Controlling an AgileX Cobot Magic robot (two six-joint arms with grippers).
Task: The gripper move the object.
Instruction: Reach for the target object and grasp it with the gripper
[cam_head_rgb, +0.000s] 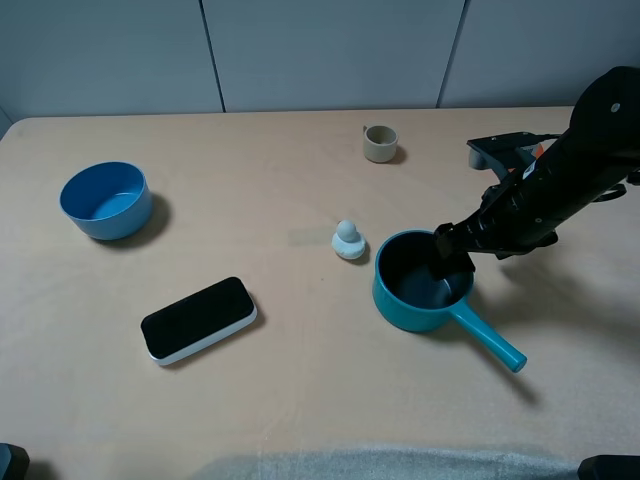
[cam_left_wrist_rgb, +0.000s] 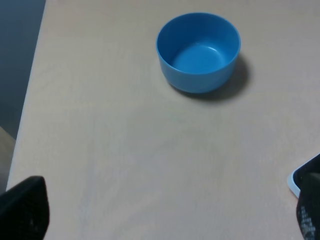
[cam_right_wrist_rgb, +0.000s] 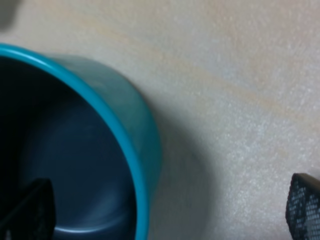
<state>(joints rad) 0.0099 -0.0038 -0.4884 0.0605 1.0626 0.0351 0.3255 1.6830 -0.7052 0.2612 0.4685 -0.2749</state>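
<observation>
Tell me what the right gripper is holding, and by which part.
Nothing yet. The right gripper stands open astride the wall of the saucepan, not clamped on it.

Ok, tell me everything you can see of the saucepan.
The saucepan is teal, round and glossy, like enamel or ceramic. It has a dark, empty inside and a straight teal stick handle that points toward the near right. It stands upright on the table, right of centre, close beside a small white figure. The right gripper straddles its right rim with one finger inside and one outside. The jaws are open, not clamped, and I cannot tell whether they touch it.
</observation>
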